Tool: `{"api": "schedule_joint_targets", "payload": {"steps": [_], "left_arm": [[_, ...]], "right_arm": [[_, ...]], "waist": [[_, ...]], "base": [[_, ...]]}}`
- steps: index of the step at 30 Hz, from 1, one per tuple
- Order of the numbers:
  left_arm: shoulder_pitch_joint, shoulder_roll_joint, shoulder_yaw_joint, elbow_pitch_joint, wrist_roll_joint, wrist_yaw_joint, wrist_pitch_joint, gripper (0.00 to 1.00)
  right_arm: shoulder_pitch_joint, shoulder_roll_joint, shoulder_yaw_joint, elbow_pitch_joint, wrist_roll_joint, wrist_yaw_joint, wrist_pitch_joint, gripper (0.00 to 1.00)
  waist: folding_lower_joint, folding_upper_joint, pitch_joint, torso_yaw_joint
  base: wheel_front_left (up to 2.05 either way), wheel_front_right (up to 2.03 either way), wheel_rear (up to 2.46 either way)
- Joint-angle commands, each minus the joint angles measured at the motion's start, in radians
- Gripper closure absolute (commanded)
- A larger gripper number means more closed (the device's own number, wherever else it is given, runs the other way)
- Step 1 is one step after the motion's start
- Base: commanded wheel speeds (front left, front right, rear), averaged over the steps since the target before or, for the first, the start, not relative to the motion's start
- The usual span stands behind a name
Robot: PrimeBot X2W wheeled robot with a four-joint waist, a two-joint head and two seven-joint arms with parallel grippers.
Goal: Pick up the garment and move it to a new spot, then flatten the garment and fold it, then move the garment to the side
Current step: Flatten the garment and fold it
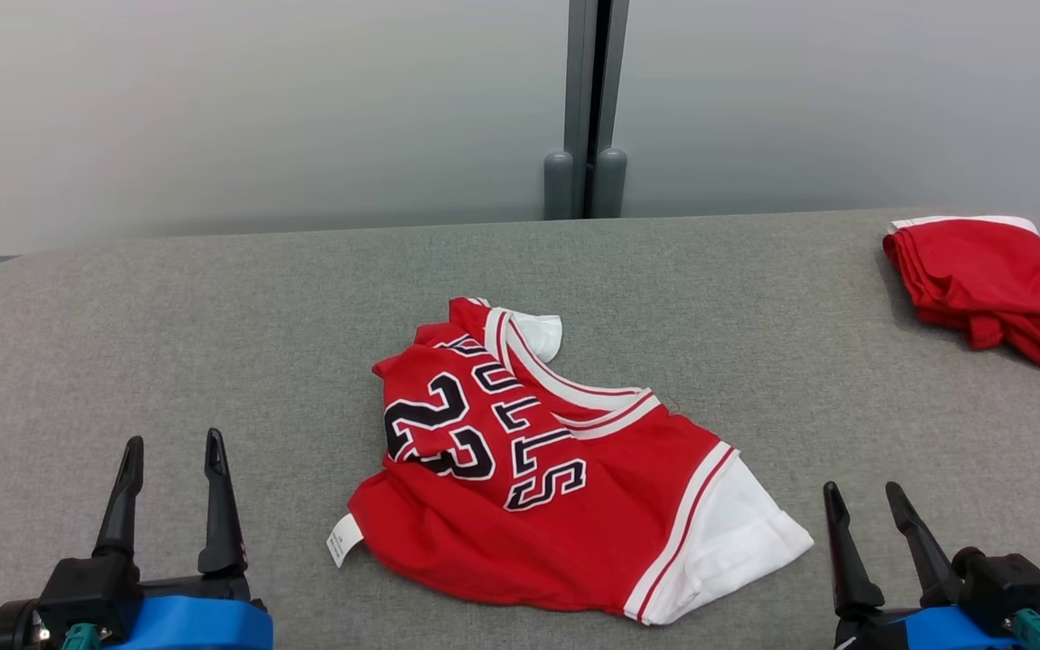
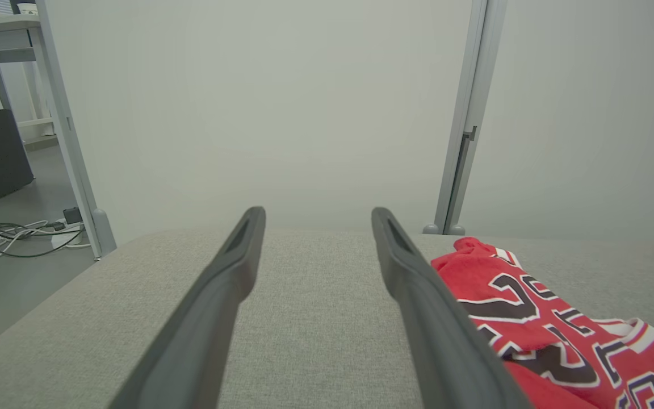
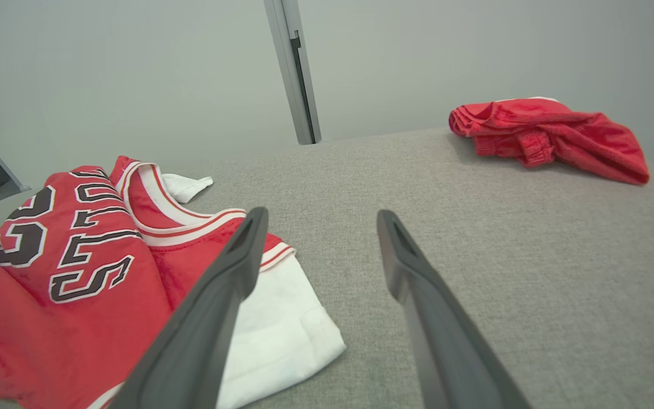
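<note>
The red jersey (image 1: 574,524) lies crumpled near the middle of the grey cloth-covered worktop (image 1: 213,316), a little toward the near edge. It is bunched, not flat. The chest, with its dark lettering and numbers, is folded over itself, and the white-trimmed neckline runs slantwise across it. One white sleeve (image 1: 737,533) sticks out at the near right, and a small white label (image 1: 344,539) pokes out at the near left. At the far right corner, well apart from it, sits a second red garment (image 1: 989,280), roughly bundled. Its place out there leaves the middle free for the work.

The left gripper (image 1: 173,440) waits at the near left and the right gripper (image 1: 862,488) at the near right, one on each side of the jersey and neither touching it. Both have their jaws spread wide and hold nothing. The right one is near the white sleeve, while the left stands further off over bare cloth. That flanking stance looks like readiness for a two-armed lift, which suits a limp thing that would sag from a single pinch. By my reckoning nothing of the task is done yet. The pick-up comes first, and the sleeve and the label-side hem seem the handiest edges to take.
</note>
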Motion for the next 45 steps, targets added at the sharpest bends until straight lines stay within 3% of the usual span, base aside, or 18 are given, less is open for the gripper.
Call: {"api": "schedule_joint_targets", "payload": {"steps": [1, 9, 19, 25, 34, 45], "left_arm": [[-0.002, -0.005, 0.007, 0.004, 0.007, -0.006, -0.004, 0.0], [-0.014, -0.02, 0.01, 0.006, 0.022, -0.022, -0.004, 0.0], [-0.05, -0.033, -0.018, 0.013, 0.032, -0.036, -0.004, 0.0], [-0.084, -0.038, -0.041, 0.026, 0.021, -0.041, -0.004, 0.0], [-0.112, -0.039, -0.059, 0.041, 0.013, -0.046, -0.004, 0.0], [-0.127, -0.04, -0.085, 0.047, -0.004, -0.044, -0.004, 0.0]], "right_arm": [[-0.003, -0.002, 0.001, 0.003, -0.008, 0.001, -0.004, 0.0], [-0.057, -0.006, 0.037, 0.017, -0.027, 0.001, -0.004, 0.0], [-0.309, -0.076, 0.172, 0.09, -0.039, 0.001, 0.065, 0.0], [-0.46, -0.12, 0.242, 0.222, -0.04, 0.0, 0.126, 0.0], [-0.55, -0.166, 0.33, 0.491, -0.004, 0.0, 0.179, 0.0], [-0.615, -0.164, 0.418, 0.708, 0.049, 0.0, 0.178, 0.0]], "waist": [[0.0, 0.0, 0.001, 0.003], [0.0, 0.0, 0.007, 0.021], [0.0, 0.0, 0.048, 0.069], [0.0, 0.0, 0.086, 0.114], [0.0, 0.0, 0.12, 0.168], [0.0, 0.0, 0.134, 0.189]], "base": [[0.0, 0.0, 0.0], [0.0, 0.0, 0.0], [0.0, 0.0, 0.0], [0.0, 0.0, 0.0], [0.0, 0.0, 0.0], [0.0, 0.0, 0.0]]}}
